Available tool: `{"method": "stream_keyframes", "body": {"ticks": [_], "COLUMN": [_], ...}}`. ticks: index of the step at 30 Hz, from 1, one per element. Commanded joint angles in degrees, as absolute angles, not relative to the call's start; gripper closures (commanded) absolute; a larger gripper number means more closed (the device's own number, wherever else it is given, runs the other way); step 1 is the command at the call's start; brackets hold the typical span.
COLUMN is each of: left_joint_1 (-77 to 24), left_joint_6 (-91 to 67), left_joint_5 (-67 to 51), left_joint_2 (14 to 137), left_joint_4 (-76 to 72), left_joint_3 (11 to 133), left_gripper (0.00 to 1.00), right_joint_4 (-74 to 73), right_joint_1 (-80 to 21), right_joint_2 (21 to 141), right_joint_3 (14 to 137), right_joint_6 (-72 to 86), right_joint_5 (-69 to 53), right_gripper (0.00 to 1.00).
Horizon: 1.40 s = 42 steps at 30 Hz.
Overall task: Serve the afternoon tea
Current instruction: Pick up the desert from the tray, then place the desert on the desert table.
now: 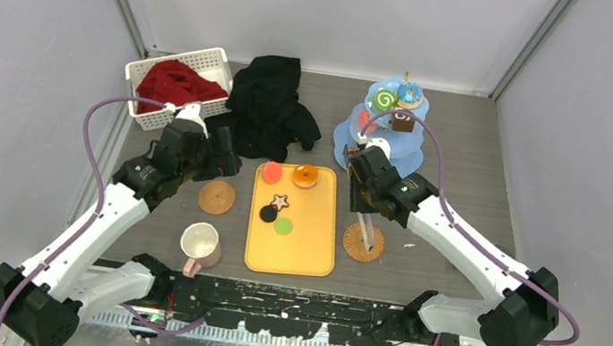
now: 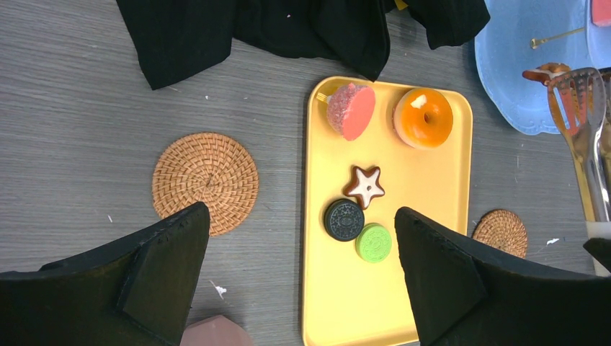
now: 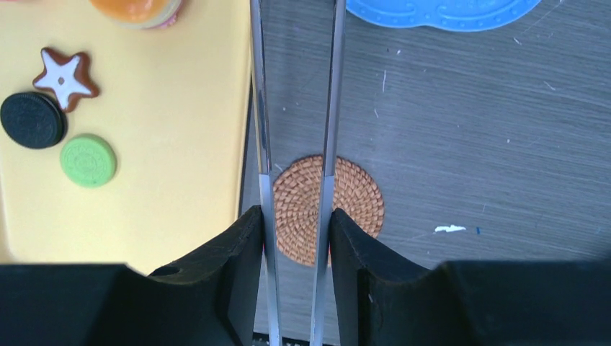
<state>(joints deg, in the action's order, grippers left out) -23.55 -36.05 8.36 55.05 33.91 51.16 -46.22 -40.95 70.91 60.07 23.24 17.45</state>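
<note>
Star cookie (image 2: 364,186) lies on yellow tray (image 2: 425,180), ahead of left end effector (image 2: 301,220), which we note spread wide. Right end effector (image 3: 295,216) clamps metal tongs (image 3: 259,108) over a coaster (image 3: 353,202) beside the tray.

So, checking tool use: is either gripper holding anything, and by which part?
The right gripper squeezes the metal tongs, clamped across both of their arms partway along their length. The left gripper is open and holds nothing.

The top camera looked down from high behind the robot over the whole counter (image 1: 481,143). Both wrist cameras faced straight down, close, between their own jaws, sharing the yellow tray (image 2: 425,216), star cookie (image 2: 364,186) and right-hand woven coaster (image 2: 502,232).
</note>
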Motion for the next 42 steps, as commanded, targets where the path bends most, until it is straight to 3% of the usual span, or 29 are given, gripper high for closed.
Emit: {"method": "stream_keyframes", "body": {"ticks": [1,34,39,42], "left_joint_1": [-23.3,-23.3,-23.4,-23.3], "left_joint_6": [-36.1,-35.0,-35.2,-35.3], "left_joint_5": [8.7,9.6,9.7,9.8], "left_joint_2": [54.3,54.4,54.5,54.9], "left_joint_4": [32.1,34.0,33.9,33.7], "left_joint_3": [51.9,53.1,53.1,52.9], "left_gripper": [0.01,0.01,0.01,0.01], "right_joint_4": [-37.0,-17.8,-19.0,-20.0], "right_joint_1": [-39.6,-35.3,-34.9,-35.0], "right_joint_2": [72.3,85.3,85.0,84.2], "right_joint_3": [59.2,53.6,52.3,52.0], "right_joint_6": [21.8,24.8,25.1,25.3], "right_joint_5": [19.3,21.7,18.6,16.8], "right_gripper": [0.92,0.92,0.85,0.75]}}
